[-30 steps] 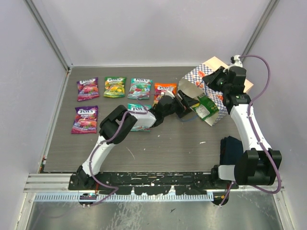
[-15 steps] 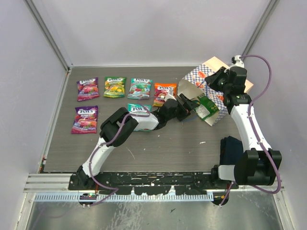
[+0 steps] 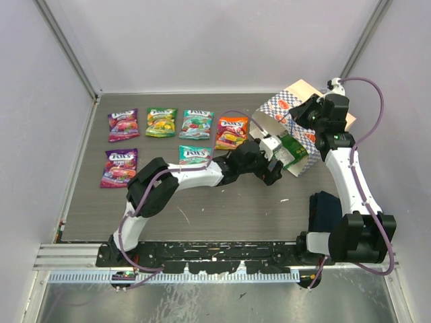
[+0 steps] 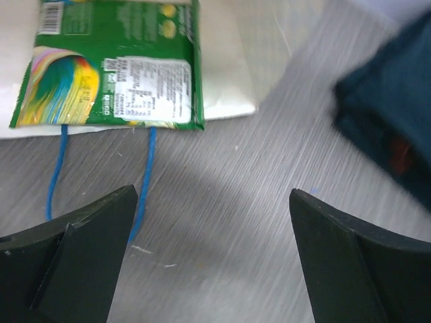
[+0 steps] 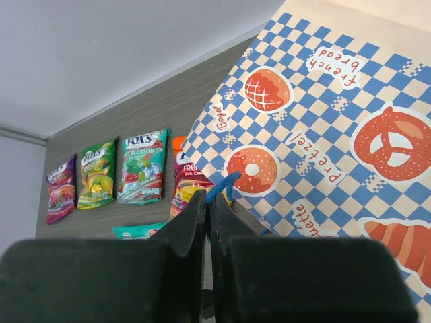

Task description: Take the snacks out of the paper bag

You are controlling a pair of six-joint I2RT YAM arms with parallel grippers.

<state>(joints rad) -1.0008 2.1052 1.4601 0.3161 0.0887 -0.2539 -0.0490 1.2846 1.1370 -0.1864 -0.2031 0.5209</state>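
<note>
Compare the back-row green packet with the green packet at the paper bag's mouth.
The row packet lies on bare table; the bag packet lies on the paper bag's inside. The row packet shows its logo front; the bag packet shows its label-printed back. The row packet sits square in line; the bag packet is skewed. Both are glossy green.

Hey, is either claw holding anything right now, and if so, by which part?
The right claw is shut on the blue cord handle of the paper bag. The left claw is open and holds nothing; the green packet lies ahead of it.
</note>
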